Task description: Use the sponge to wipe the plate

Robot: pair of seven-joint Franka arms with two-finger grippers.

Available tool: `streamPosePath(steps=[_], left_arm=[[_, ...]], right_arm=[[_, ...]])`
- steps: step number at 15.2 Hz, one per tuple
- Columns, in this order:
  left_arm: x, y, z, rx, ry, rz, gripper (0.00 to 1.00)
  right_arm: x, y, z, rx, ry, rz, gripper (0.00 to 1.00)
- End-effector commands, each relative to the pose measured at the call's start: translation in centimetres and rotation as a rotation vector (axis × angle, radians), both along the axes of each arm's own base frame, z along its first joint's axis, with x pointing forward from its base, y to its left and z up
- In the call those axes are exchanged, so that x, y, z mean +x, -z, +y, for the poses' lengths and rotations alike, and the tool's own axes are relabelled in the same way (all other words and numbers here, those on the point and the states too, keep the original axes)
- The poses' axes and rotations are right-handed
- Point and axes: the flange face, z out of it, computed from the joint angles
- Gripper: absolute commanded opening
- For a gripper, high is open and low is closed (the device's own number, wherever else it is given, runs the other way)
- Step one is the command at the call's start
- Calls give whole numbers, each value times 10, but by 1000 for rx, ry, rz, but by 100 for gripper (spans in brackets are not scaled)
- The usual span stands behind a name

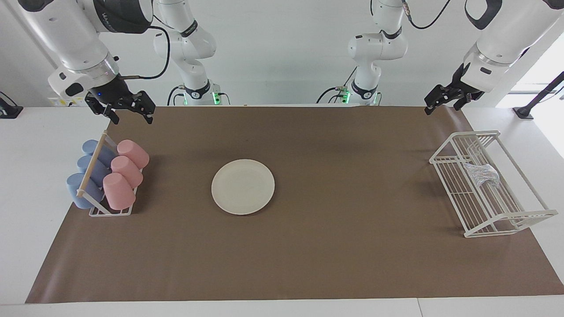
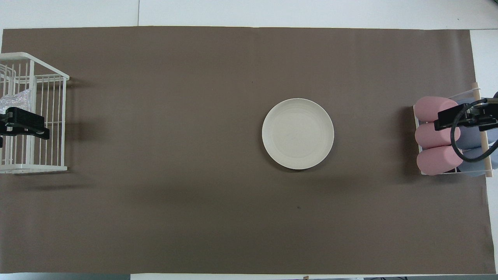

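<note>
The cream-white plate [image 1: 243,186] [image 2: 298,133] lies flat on the brown mat near the table's middle, with nothing on it. The sponge [image 1: 481,174] [image 2: 15,99], a small silvery crinkled wad, rests inside the white wire rack [image 1: 473,134] [image 2: 33,168] at the left arm's end of the table. My left gripper [image 1: 442,106] [image 2: 23,124] hangs open in the air above that rack's robot-side end, holding nothing. My right gripper [image 1: 132,116] [image 2: 467,116] hangs open and empty over the cup holder at the right arm's end. Both grippers are well apart from the plate.
A low holder with pink cups [image 1: 119,190] [image 2: 433,108] and blue cups [image 1: 81,187] standing upside down, under a wooden rod [image 1: 92,163], stands at the right arm's end. The brown mat [image 1: 335,264] covers most of the white table.
</note>
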Motion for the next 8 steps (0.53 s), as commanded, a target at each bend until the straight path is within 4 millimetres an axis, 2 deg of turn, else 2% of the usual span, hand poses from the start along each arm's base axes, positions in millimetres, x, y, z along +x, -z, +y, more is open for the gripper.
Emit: streamPosePath(steps=[1, 5, 8], left_arm=[[2, -4, 5, -6, 2, -12, 100], [3, -3, 4, -4, -71, -16, 100], [6, 2, 12, -8, -97, -47, 100]], right_arm=[[-5, -3, 0, -11, 12, 8, 100], [-5, -4, 0, -11, 12, 4, 100], [-5, -4, 0, -11, 12, 4, 100]])
